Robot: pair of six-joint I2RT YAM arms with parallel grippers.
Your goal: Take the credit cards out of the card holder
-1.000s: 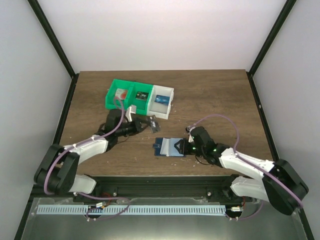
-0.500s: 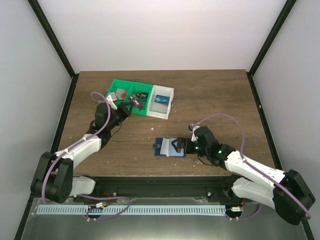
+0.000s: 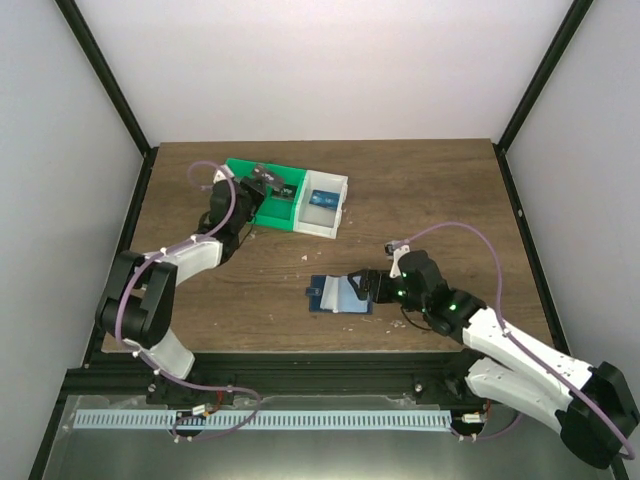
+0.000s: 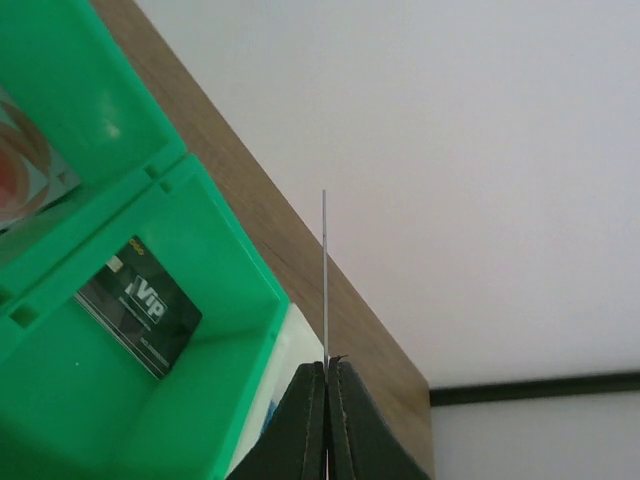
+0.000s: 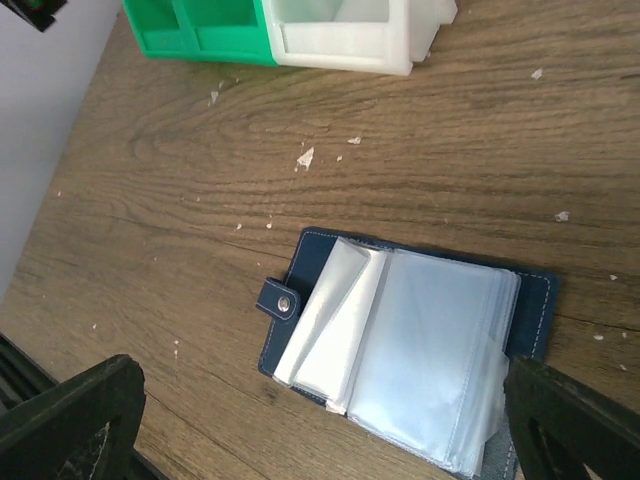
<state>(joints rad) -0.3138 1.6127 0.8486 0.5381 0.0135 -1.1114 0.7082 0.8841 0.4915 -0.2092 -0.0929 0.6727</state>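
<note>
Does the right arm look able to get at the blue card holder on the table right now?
Probably yes. The right claw hangs open right beside the card holder, which lies unfolded on the table, nothing between them. The left claw, pinching a card, is off by the green bin.

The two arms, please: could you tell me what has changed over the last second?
The left gripper, shut on a card, carried it from the table's middle to above the green bin. The right gripper opened over the card holder. The holder stayed put.
</note>
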